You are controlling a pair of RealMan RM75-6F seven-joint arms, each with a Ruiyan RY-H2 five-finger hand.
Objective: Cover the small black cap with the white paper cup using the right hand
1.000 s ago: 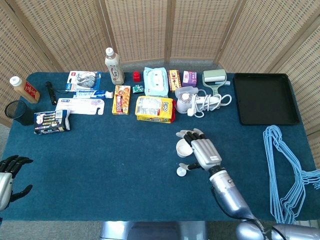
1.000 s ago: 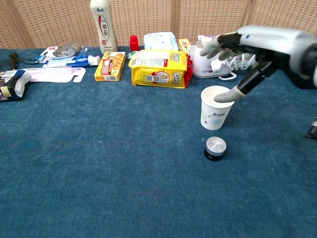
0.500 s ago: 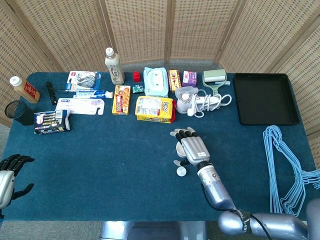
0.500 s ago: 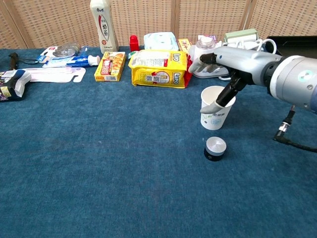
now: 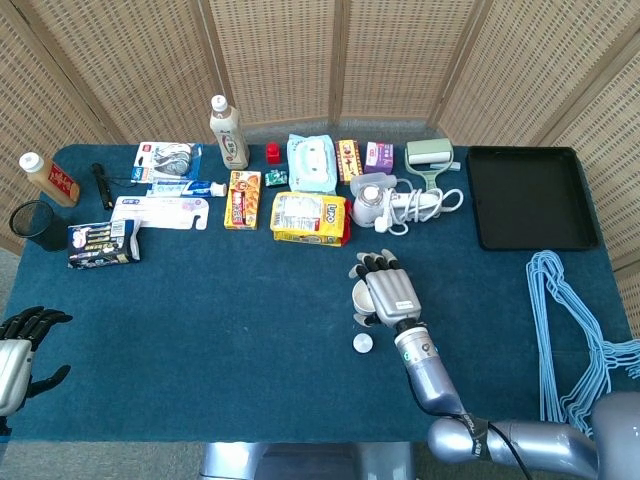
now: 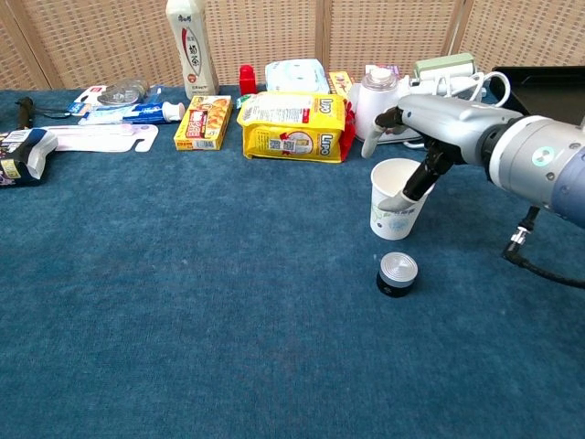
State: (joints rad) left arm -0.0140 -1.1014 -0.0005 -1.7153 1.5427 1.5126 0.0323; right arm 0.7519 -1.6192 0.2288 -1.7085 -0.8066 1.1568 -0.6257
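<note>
Right hand [image 6: 402, 146] of mine sits over the white paper cup [image 6: 395, 201], the thumb outside it in front of the near wall while the others arch over the far rim; nothing is clamped between them, so I call the hand spread and holding nothing. From the head view the back of the hand [image 5: 388, 292] hides most of the cup [image 5: 359, 297].

My left hand [image 5: 20, 345] hangs off the worktop's left edge, fingers apart, holding nothing.

The cup stands upright on the blue worktop [image 6: 183, 302], mouth up, its long axis vertical. The small black cap [image 6: 398, 274] lies just in front of it, close but apart, shiny silver top facing up, its short axis vertical as well.

Behind the cup, the yellow snack bag [image 6: 294, 113] lies flat, and the white appliance [image 6: 382, 106] with its coiled cord stands right beyond my fingers, the nearest thing crowding the hand. Farther back are the orange box [image 6: 205, 122], the toothpaste tube [image 6: 132, 112], the tall white bottle [image 6: 191, 48], the red cap [image 6: 248, 79] and the wipes pack [image 6: 297, 75]. The black tray [image 5: 530, 196] and blue hangers [image 5: 570, 340] lie well off to my right.
</note>
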